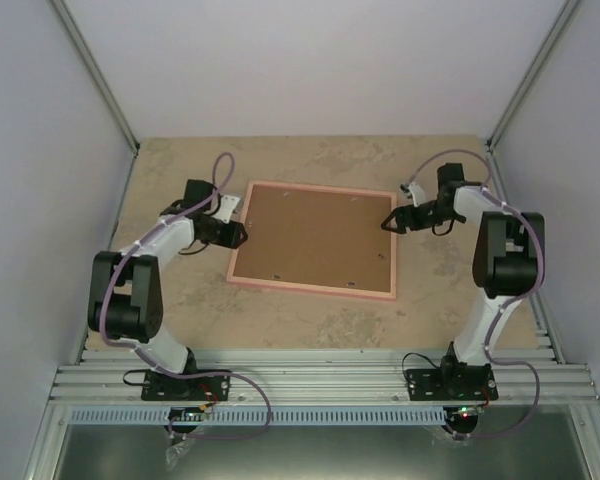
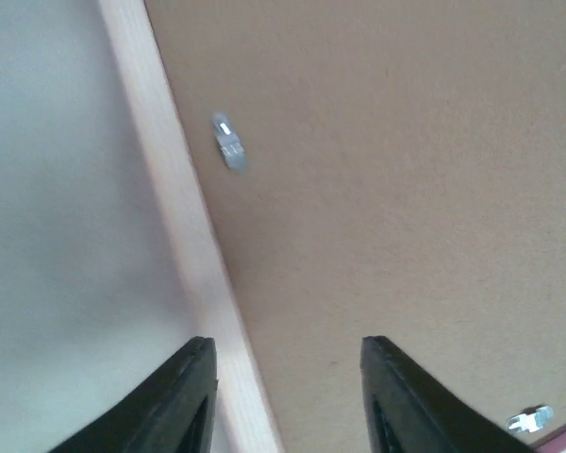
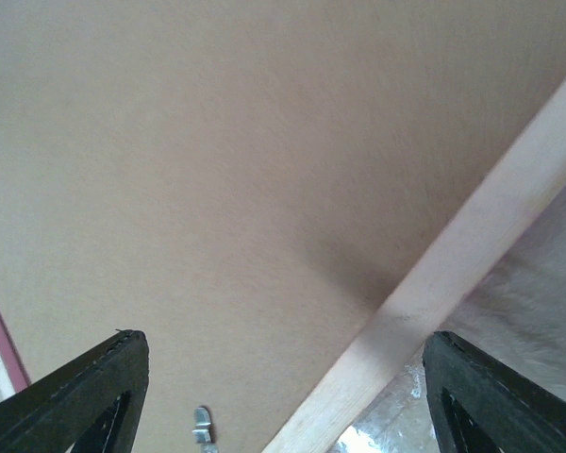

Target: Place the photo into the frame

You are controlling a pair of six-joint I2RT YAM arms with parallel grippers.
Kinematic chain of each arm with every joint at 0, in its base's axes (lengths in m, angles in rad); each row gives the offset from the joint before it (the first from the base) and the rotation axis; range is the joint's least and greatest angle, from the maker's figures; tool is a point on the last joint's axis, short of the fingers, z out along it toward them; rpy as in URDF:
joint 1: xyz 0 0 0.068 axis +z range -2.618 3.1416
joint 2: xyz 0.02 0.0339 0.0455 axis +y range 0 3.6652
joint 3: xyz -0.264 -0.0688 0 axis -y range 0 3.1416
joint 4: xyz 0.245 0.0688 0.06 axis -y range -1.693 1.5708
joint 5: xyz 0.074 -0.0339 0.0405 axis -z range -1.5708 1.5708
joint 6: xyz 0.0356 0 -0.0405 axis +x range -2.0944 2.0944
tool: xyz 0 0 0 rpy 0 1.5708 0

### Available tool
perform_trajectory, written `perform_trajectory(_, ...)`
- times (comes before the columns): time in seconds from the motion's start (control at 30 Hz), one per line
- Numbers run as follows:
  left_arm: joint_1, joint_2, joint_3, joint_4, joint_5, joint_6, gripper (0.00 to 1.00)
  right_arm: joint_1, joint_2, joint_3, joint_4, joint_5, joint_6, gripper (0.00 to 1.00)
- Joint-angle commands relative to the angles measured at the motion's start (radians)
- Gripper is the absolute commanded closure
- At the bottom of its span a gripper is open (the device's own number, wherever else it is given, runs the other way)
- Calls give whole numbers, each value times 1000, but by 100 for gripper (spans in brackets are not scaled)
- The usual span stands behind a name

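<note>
The pink frame (image 1: pixel 310 290) lies back-up on the table with a brown backing board (image 1: pixel 315 235) set in it. The photo's sunset print shows in no view. My left gripper (image 1: pixel 238 237) is open at the frame's left rail; in the left wrist view (image 2: pixel 288 396) its jaws straddle the pale rail (image 2: pixel 184 217) and the board (image 2: pixel 406 189). My right gripper (image 1: pixel 390 222) is open at the frame's right rail; in the right wrist view (image 3: pixel 283 396) its jaws span the rail (image 3: pixel 472 255) and the board (image 3: pixel 217 170). Neither holds anything.
Small metal retaining tabs (image 2: pixel 228 143) (image 3: pixel 203 425) sit on the board. A pale grey-white surface (image 2: pixel 66 236) lies left of the rail; I cannot tell what it is. Only the shiny table top (image 3: pixel 387 436) lies beside the right rail. The beige table (image 1: pixel 180 300) is walled on three sides.
</note>
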Motion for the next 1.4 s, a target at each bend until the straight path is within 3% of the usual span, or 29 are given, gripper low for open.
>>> perform_trajectory(0.0,28,-56,77,-16,-38,64,48,30,-146,17,60,-9,-74,19)
perform_trajectory(0.1,28,6,164,-67,-58,112,35,122,-145,56,71,-10,-75,21)
perform_trajectory(0.23,28,93,264,-91,-69,129,29,243,-115,92,117,-15,-36,25)
perform_trajectory(0.5,19,259,397,-115,-64,86,28,455,25,175,248,11,86,35)
perform_trajectory(0.73,17,332,412,-113,-65,78,32,582,174,272,362,10,208,48)
perform_trajectory(0.93,17,347,400,-99,-66,63,36,642,281,384,519,11,346,58)
perform_trajectory(1.13,17,356,404,-92,-72,39,44,666,437,517,553,35,440,68)
perform_trajectory(1.37,17,359,411,-96,-55,50,43,665,508,454,584,98,460,77)
